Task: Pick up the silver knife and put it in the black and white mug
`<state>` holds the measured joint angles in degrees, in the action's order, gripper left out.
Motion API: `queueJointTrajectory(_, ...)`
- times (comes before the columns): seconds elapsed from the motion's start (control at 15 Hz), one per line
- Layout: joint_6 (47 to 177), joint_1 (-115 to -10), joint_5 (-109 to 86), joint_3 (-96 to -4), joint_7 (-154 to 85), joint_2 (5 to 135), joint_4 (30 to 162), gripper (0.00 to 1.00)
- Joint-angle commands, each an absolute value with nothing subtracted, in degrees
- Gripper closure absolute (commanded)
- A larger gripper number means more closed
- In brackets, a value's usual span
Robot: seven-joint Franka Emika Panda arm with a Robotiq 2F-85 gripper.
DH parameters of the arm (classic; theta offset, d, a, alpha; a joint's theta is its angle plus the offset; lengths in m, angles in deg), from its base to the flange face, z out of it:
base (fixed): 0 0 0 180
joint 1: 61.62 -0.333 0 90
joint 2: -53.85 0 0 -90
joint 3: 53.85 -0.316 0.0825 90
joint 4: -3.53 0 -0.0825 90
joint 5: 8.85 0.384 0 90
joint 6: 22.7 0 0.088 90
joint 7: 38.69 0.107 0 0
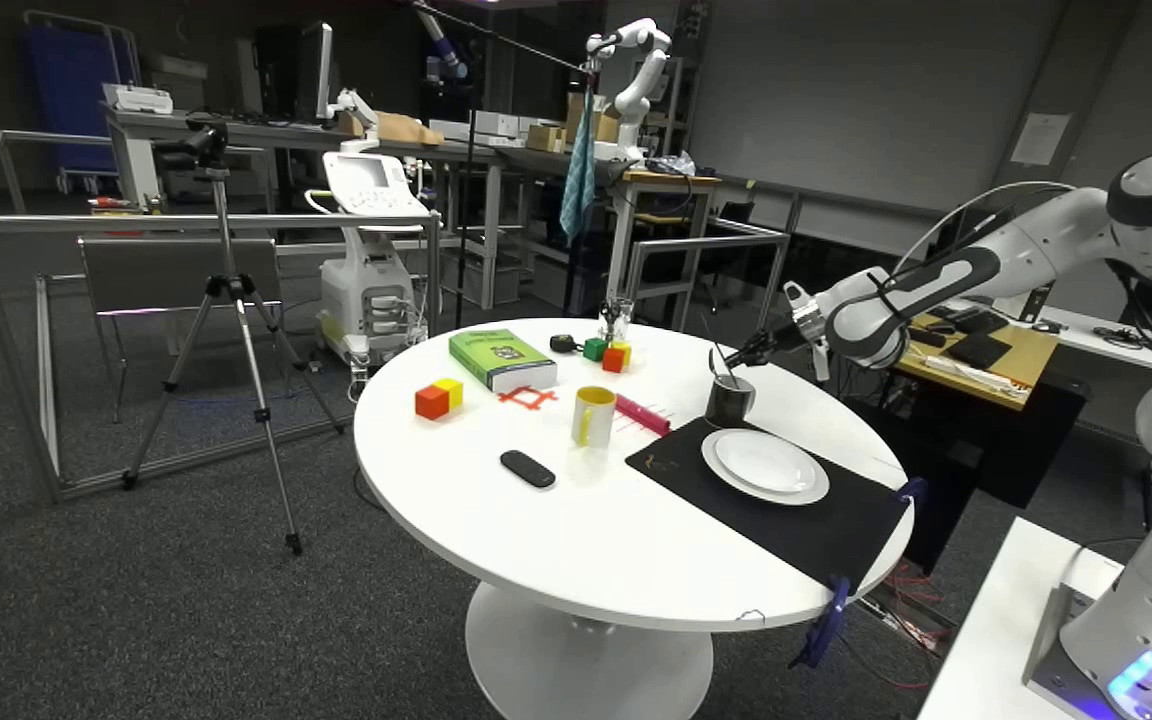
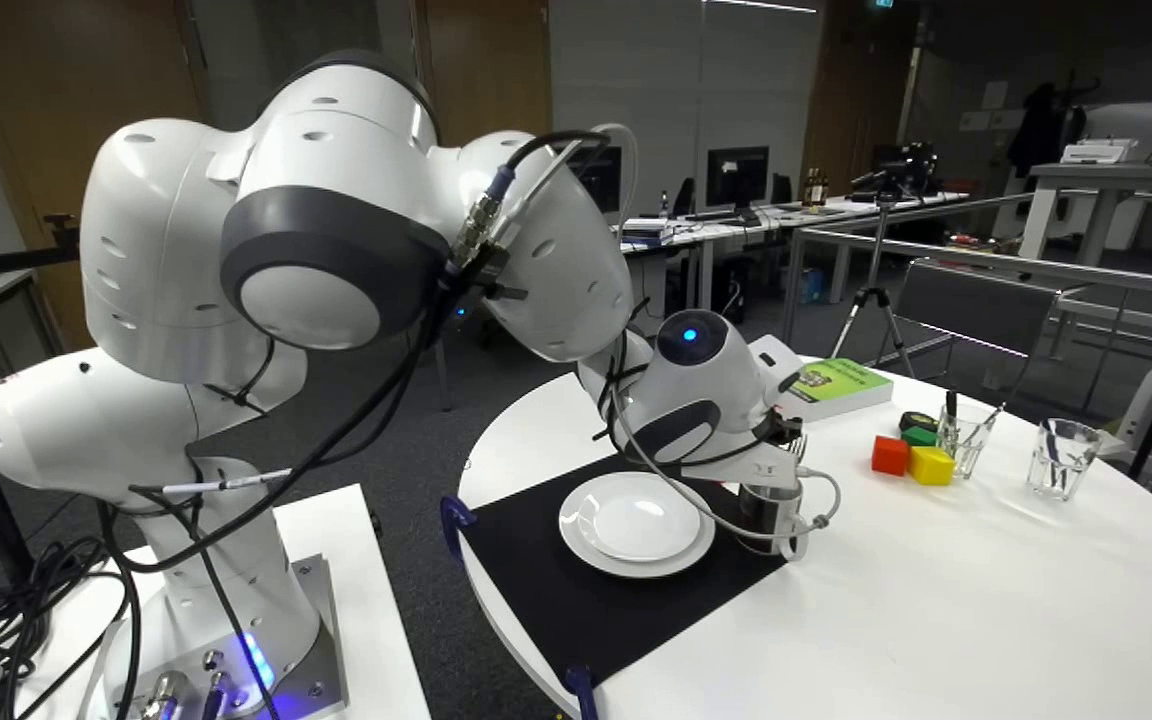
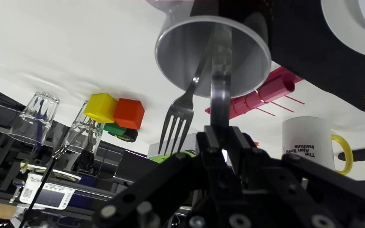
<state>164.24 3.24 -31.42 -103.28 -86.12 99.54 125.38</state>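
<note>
The silver knife (image 3: 221,91) is held by its upper end between the fingertips of my gripper (image 3: 222,134), in the wrist view. The knife's lower part reaches down inside the black and white mug (image 3: 247,63). The mug stands upright beside the white plate in both exterior views (image 1: 729,402) (image 2: 764,515). A fork (image 3: 184,106) also stands in the mug, leaning on its rim beside the knife. In an exterior view my gripper (image 1: 736,357) is just above the mug, reaching in from the side. In an exterior view the arm hides most of the fingers and the knife.
White plates (image 1: 771,465) lie on a black mat (image 1: 836,540) close to the mug. A pink object (image 1: 642,414) and a yellow-handled mug (image 1: 593,418) stand nearby. Coloured blocks (image 2: 890,456), glasses (image 2: 1061,460), a green book (image 1: 504,360) and a black case (image 1: 528,468) are also on the table.
</note>
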Motion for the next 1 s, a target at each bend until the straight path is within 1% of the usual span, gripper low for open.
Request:
queueJointTrajectory(0.0,162.6,6.0,-33.0,-105.8,-87.2,101.8,124.5,0.96)
queueJointTrajectory(0.13,162.3,6.2,-34.6,-105.4,-85.7,102.1,124.2,0.96)
queueJointTrajectory(0.2,162.0,6.3,-35.0,-105.5,-85.8,102.3,124.2,0.60)
queueJointTrajectory(0.27,161.8,6.9,-34.0,-106.0,-87.3,102.5,124.4,0.59)
queueJointTrajectory(0.67,161.2,7.9,-35.6,-105.8,-86.1,102.2,124.8,0.14)
queueJointTrajectory(0.8,161.1,8.4,-35.5,-106.2,-85.9,101.6,125.1,0.01)
queueJointTrajectory(0.93,160.3,9.3,-35.1,-107.0,-85.4,100.6,125.5,0.00)
